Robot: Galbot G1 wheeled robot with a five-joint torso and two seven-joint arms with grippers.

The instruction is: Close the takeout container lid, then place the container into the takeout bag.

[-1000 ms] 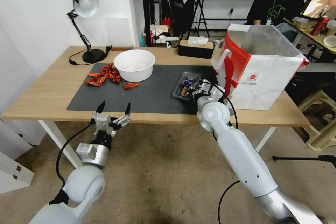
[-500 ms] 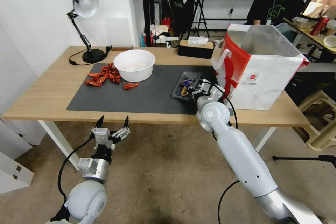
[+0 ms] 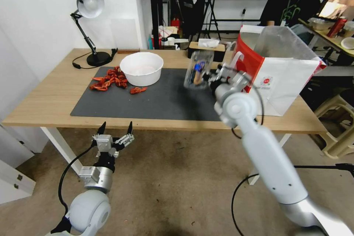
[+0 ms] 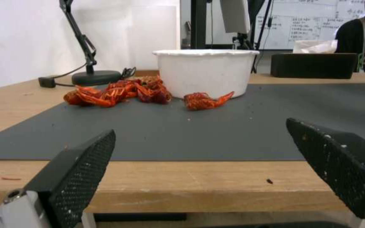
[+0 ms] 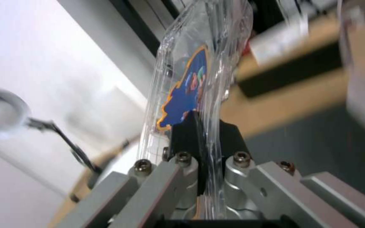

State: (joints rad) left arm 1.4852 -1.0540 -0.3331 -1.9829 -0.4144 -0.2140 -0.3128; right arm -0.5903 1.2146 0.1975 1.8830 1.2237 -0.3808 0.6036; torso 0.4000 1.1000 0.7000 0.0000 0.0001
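Wooden table (image 3: 48,99), dark mat (image 3: 155,99): I have the takeout container (image 3: 198,69) lifted clear.
My right gripper (image 3: 211,78) is clamped on its edge, left of the takeout bag (image 3: 284,81); my left gripper (image 3: 115,129) is just in front of the near edge, fingers apart.

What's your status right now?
Right gripper shut on takeout container, held above mat beside takeout bag. Left gripper open, just in front of table edge. Nothing blocking bag mouth.

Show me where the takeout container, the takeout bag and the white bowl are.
takeout container (image 3: 198,69): head view, on its clear side, above the mat.
takeout bag (image 3: 285,81): head view, on its white front panel.
white bowl (image 3: 142,72): head view, on its outer wall.
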